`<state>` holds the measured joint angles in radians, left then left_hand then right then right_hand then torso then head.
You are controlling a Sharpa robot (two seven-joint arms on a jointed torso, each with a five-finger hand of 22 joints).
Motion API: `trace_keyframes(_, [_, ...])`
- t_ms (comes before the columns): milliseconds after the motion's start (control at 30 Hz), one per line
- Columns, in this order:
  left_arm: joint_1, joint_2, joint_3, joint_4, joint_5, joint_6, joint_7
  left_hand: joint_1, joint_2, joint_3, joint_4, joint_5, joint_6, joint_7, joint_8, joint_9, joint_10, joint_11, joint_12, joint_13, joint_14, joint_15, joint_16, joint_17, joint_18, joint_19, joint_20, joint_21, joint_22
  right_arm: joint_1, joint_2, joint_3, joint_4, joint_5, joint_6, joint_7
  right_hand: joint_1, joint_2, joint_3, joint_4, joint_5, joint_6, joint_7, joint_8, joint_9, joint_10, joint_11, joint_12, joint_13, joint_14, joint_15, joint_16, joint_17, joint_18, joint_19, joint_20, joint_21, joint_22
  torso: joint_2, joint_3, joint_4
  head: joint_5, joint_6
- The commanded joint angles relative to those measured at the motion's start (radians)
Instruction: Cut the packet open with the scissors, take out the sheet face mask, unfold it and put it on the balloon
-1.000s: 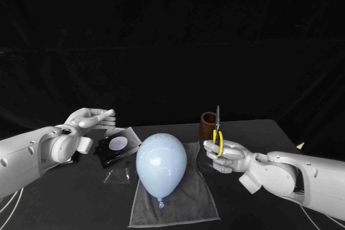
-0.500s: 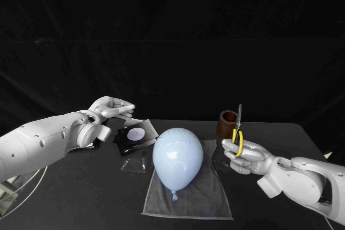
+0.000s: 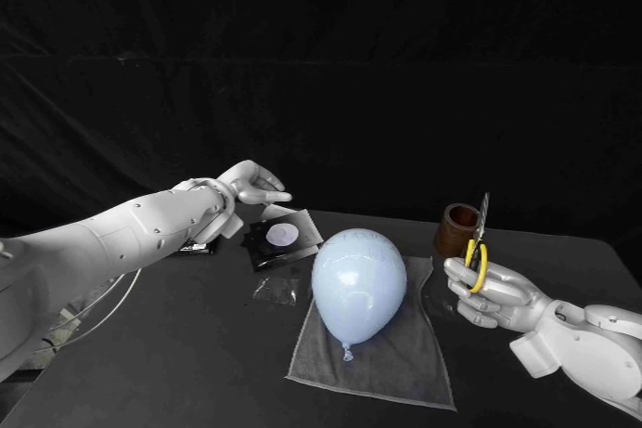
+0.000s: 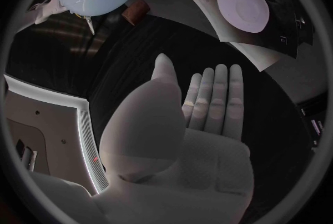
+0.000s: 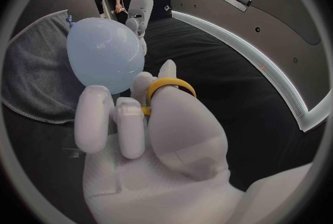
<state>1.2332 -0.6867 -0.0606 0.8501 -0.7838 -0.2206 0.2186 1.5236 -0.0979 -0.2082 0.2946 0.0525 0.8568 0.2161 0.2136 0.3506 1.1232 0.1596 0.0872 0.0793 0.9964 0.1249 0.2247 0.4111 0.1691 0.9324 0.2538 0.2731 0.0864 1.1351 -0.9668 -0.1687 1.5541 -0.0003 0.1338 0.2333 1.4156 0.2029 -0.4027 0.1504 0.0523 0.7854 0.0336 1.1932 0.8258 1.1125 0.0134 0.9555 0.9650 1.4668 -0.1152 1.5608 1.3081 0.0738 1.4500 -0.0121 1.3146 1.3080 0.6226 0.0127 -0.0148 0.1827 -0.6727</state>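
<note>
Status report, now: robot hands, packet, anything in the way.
Left robot hand open, off the dark glossy packet with pale circle. Right robot hand holds yellow-handled metal scissors, blades up. Pale blue rubber balloon on grey towel between them.

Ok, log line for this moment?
left robot hand open near packet | right robot hand holds scissors upright | balloon on towel | packet not held

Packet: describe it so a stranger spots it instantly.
Find the pale blue balloon on the grey towel. Toward the left hand sits the packet. It is dark with a pale round disc, unlike the clear scrap beside it.
</note>
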Motion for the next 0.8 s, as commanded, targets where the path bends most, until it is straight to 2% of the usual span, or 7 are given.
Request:
trace_keyframes(33, [0.000, 0.023, 0.000, -0.031, -0.163, 0.006, -0.037, -0.009, -0.006, 0.017, -0.002, -0.004, -0.011, -0.003, 0.000, 0.002, -0.016, 0.001, 0.008, 0.002, -0.016, 0.001, 0.009, 0.004, 0.011, -0.012, 0.004, -0.003, -0.001, 0.000, 0.001, 0.001, 0.002, -0.018, 0.002, 0.011, 0.001, 0.009, -0.007, 0.000, -0.003, 0.150, -0.048, 0.131, 0.230, 0.442, -0.089, 0.602, 0.582, 0.100, -0.012, 0.005, 0.243, -0.012, 0.009, -0.002, 0.008, 0.057, 0.001, 0.0007, -0.0015, 0.017, -0.006])
trace_keyframes(133, [0.000, 0.043, 0.000, -0.057, -0.223, 0.013, -0.049, -0.010, -0.012, 0.028, -0.002, -0.004, -0.015, 0.000, 0.002, 0.005, -0.011, 0.002, 0.023, 0.010, -0.037, 0.004, 0.015, 0.009, 0.009, -0.025, 0.009, -0.006, -0.002, 0.000, 0.001, 0.001, 0.002, -0.021, 0.000, 0.011, 0.001, 0.009, -0.008, 0.000, -0.003, 0.153, -0.048, 0.132, 0.233, 0.443, -0.089, 0.602, 0.582, 0.100, -0.012, 0.005, 0.243, -0.012, 0.009, -0.002, 0.008, 0.058, 0.000, 0.0013, -0.0009, 0.021, -0.013])
trace_keyframes(367, [-0.003, 0.083, 0.000, -0.120, -0.340, 0.016, -0.060, -0.022, -0.034, 0.048, -0.001, -0.004, -0.026, 0.005, 0.013, 0.013, -0.041, 0.009, 0.045, 0.023, -0.083, 0.012, 0.036, 0.023, 0.008, -0.053, 0.021, -0.013, -0.004, 0.000, -0.001, 0.001, 0.004, -0.028, -0.003, 0.010, 0.001, 0.009, -0.008, 0.000, -0.003, 0.152, -0.048, 0.132, 0.233, 0.444, -0.089, 0.603, 0.584, 0.100, -0.012, 0.005, 0.245, -0.012, 0.009, -0.002, 0.009, 0.058, -0.001, 0.0007, -0.0025, 0.025, -0.017])
trace_keyframes(533, [-0.014, 0.108, -0.001, -0.163, -0.393, 0.028, -0.072, -0.037, -0.074, 0.073, 0.001, -0.003, -0.066, 0.014, 0.011, 0.017, -0.102, 0.021, 0.054, 0.029, -0.127, 0.023, 0.058, 0.034, 0.008, -0.076, 0.028, -0.017, -0.005, 0.001, -0.002, 0.001, 0.005, -0.031, -0.005, 0.010, 0.000, 0.010, -0.009, 0.000, -0.002, 0.155, -0.049, 0.133, 0.235, 0.446, -0.089, 0.605, 0.587, 0.101, -0.013, 0.006, 0.247, -0.013, 0.010, -0.003, 0.011, 0.060, 0.000, 0.0008, -0.0014, 0.025, -0.016])
trace_keyframes(633, [-0.020, 0.116, -0.001, -0.177, -0.416, 0.042, -0.087, -0.041, -0.104, 0.073, 0.003, -0.002, -0.133, 0.009, -0.005, 0.015, -0.155, 0.033, 0.062, 0.031, -0.167, 0.035, 0.073, 0.040, 0.003, -0.096, 0.032, -0.023, -0.007, 0.001, -0.004, 0.001, 0.006, -0.035, -0.007, 0.010, 0.000, 0.010, -0.009, 0.000, -0.002, 0.155, -0.049, 0.133, 0.235, 0.446, -0.089, 0.605, 0.587, 0.101, -0.013, 0.006, 0.247, -0.013, 0.010, -0.003, 0.011, 0.060, 0.001, 0.0005, -0.0008, 0.023, -0.015])
trace_keyframes(800, [-0.023, 0.115, -0.001, -0.179, -0.432, 0.050, -0.100, -0.038, -0.105, 0.073, 0.003, -0.002, -0.135, 0.015, 0.002, 0.020, -0.167, 0.035, 0.070, 0.034, -0.179, 0.037, 0.080, 0.042, 0.001, -0.103, 0.033, -0.024, -0.007, 0.001, -0.006, 0.001, 0.006, -0.038, -0.010, 0.010, -0.001, 0.011, -0.010, 0.000, -0.002, 0.156, -0.049, 0.133, 0.237, 0.445, -0.090, 0.604, 0.585, 0.101, -0.013, 0.006, 0.247, -0.013, 0.010, -0.003, 0.011, 0.061, -0.001, 0.0003, -0.0002, 0.022, -0.015])
